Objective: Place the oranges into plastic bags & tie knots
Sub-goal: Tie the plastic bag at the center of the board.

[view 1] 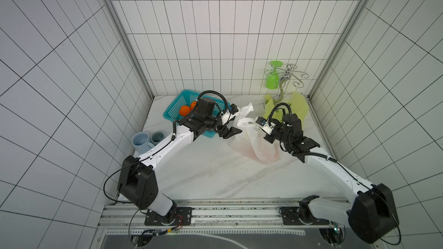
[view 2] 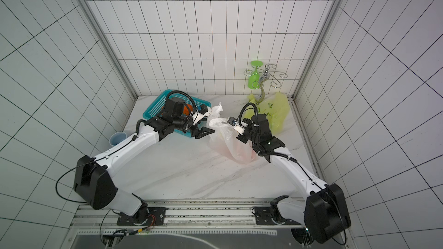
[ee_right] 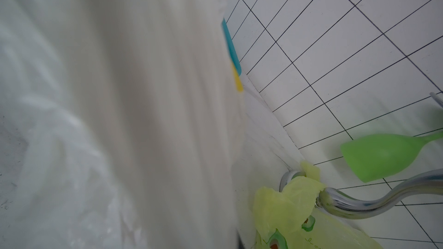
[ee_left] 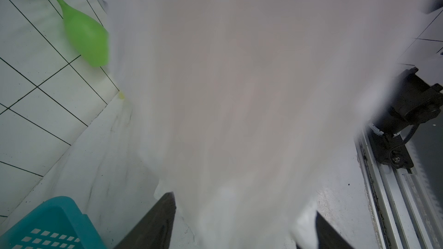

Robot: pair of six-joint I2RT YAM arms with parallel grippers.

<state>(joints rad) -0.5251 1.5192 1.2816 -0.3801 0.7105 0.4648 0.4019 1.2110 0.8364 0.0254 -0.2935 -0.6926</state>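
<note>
**Operator:** How far along are you?

**Arm:** Under halfway, I judge. On the marble table (view 1: 203,176) the white bag (view 1: 256,147) slumps just off centre toward 1 o'clock. An orange-pink blur shows through its film. I read that as fruit inside, but I cannot count it. The yellow-green bag (view 1: 298,106) lies in the back corner at 2 o'clock and looks empty. The teal basket (view 1: 176,106) sits at 10 o'clock with two oranges (view 1: 185,110) showing; my left arm hides the rest of it. Neither bag is tied.

**Operator:** And your grippers?

**Arm:** My right gripper (view 1: 250,123) is closed, and it appears to pinch the bunched top of the white bag and hold it up. My left gripper (view 1: 232,132) has its jaws apart at that bunch's 9 o'clock. In the left wrist view, film hangs between my fingers (ee_left: 155,223), unclamped.

**Operator:** Room to work?

**Arm:** There is plenty toward 6 o'clock, where the marble is bare. It is tight from 12 to 2 o'clock. The chrome rack (view 1: 291,75) with its hanging green goblet (view 1: 272,80) stands over the yellow-green bag, with the wall close behind. The basket is right beside my left wrist, and two mugs (view 1: 141,141) sit at 9 o'clock against the wall.
</note>
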